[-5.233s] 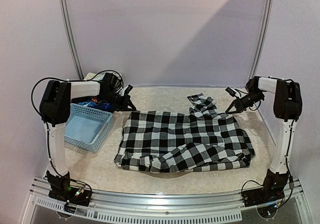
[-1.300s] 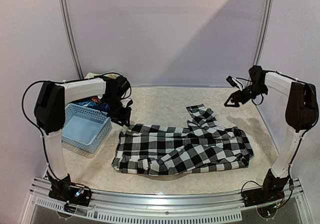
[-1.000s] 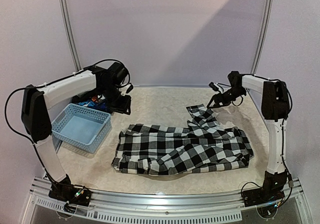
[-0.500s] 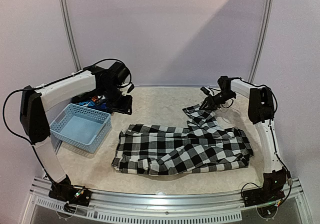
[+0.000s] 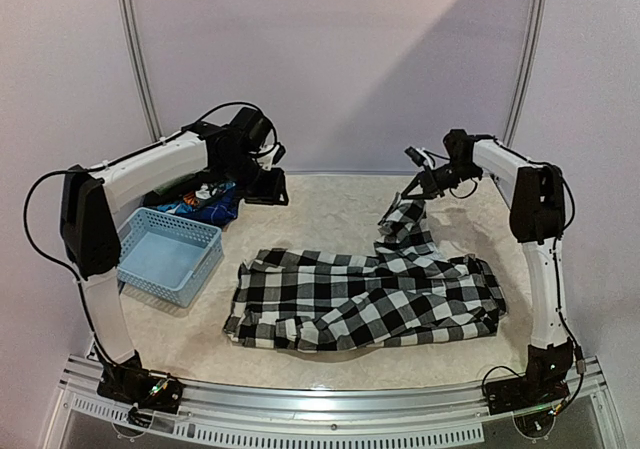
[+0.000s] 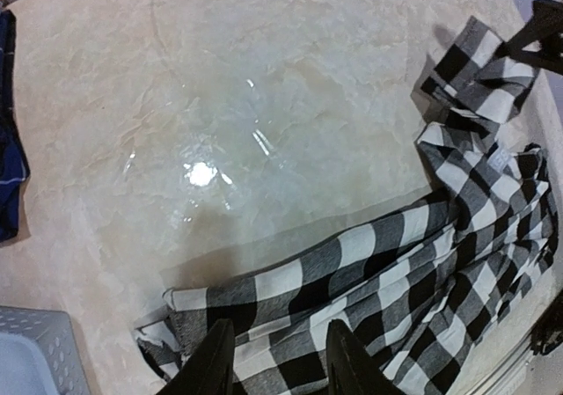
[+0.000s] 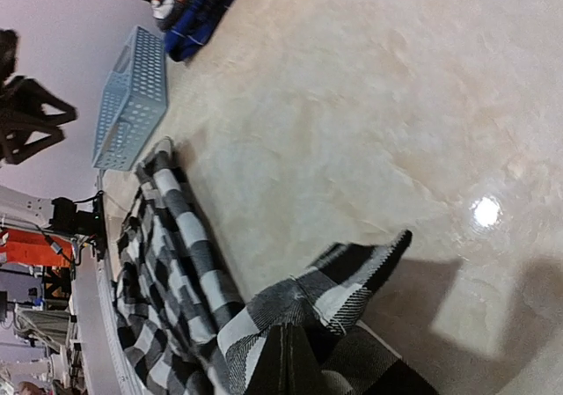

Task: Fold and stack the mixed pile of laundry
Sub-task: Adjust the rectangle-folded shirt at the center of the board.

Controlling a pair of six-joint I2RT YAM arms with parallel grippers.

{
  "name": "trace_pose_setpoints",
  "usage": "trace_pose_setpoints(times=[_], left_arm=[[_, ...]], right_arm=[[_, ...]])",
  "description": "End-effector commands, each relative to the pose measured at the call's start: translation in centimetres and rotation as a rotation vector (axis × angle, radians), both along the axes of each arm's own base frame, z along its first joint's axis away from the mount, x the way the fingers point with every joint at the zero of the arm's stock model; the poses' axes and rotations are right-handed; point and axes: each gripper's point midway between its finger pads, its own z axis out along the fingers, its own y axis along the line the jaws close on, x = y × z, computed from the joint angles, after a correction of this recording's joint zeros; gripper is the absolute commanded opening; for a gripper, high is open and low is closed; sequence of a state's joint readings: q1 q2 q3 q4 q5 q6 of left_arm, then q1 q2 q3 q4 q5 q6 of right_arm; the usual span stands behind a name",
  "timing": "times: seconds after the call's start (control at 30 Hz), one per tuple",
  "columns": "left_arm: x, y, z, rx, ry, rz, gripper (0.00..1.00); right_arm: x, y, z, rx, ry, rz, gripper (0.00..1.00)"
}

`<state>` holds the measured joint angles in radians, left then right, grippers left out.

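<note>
**A:** Where did the black-and-white checked woven shirt point(image 5: 370, 294) lie when you paused?

**B:** It lay flat on the pale, glossy marbled table point(image 5: 320, 204), just beside the light blue perforated plastic basket point(image 5: 190, 227). Its long axis ran straight away from the basket. Only the sleeve point(image 5: 405, 224), at the end far from the basket, rose off the table.

**A:** And the jaws?

**B:** My right jaws were pinched shut on that sleeve's end, and the limp cloth hung below them in a soft tent. My left jaws stood part open and held nothing. They hovered high over the shirt corner nearest the basket, where the hem was crumpled.

**A:** Which arm would lead?

**B:** I judged the right arm point(image 5: 500, 159). It had the sleeve, and the shirt's body stretched from there back toward the basket, so the fold would travel that way. The weave looked thin and floppy, likely to slide on that shiny top. A dark blue printed garment point(image 5: 205, 204) sat heaped behind the basket, untouched.
</note>
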<state>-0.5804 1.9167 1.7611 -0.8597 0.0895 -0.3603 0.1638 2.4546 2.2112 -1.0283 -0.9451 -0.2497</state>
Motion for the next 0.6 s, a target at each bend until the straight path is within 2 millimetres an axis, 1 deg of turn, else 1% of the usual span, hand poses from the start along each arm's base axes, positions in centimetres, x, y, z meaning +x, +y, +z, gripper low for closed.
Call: trace_pose_setpoints(times=[0.0,0.03,0.1,0.13,0.17,0.27,0.33,0.37,0.4,0.43,0.5,0.57], left_arm=[[1.5,-3.8,1.0,-0.146,-0.03,-0.029,0.36],[1.6,-4.3,1.0,-0.172,-0.029,-0.033,0.36],[1.9,-5.0,1.1,-0.204,-0.034,-0.032,0.36],[2.0,-5.1,1.2,-0.212,-0.036,-0.034,0.36],[2.1,-5.2,1.2,-0.213,-0.037,-0.036,0.36],[2.0,-5.1,1.1,-0.201,-0.037,-0.045,0.36],[1.8,-4.8,0.9,-0.185,-0.036,-0.051,0.36],[1.7,-4.7,0.8,-0.181,-0.037,-0.052,0.36],[1.6,-4.6,0.6,-0.174,-0.036,-0.053,0.36],[1.5,-4.4,0.5,-0.168,-0.033,-0.054,0.36],[1.3,-4.3,0.1,-0.164,-0.028,-0.056,0.36],[1.1,-4.3,-0.1,-0.167,-0.021,-0.058,0.36]], right_arm=[[-2.8,1.1,10.6,0.143,-0.175,0.063,0.0],[-3.3,1.2,11.5,0.158,-0.189,0.069,0.0],[-4.8,1.1,14.4,0.189,-0.233,0.081,0.0],[-5.4,1.2,15.2,0.199,-0.24,0.087,0.0],[-6.2,1.1,16.5,0.211,-0.255,0.093,0.0],[-8.8,1.3,18.8,0.239,-0.289,0.124,0.0],[-10.5,1.4,19.6,0.252,-0.302,0.145,0.0],[-11.3,1.4,19.7,0.261,-0.292,0.154,0.0],[-12.4,1.4,20.5,0.271,-0.305,0.166,0.0],[-13.1,1.4,20.8,0.277,-0.306,0.173,0.0],[-15.0,1.4,21.9,0.286,-0.323,0.19,0.0],[-16.8,1.5,22.0,0.282,-0.324,0.212,0.0]])
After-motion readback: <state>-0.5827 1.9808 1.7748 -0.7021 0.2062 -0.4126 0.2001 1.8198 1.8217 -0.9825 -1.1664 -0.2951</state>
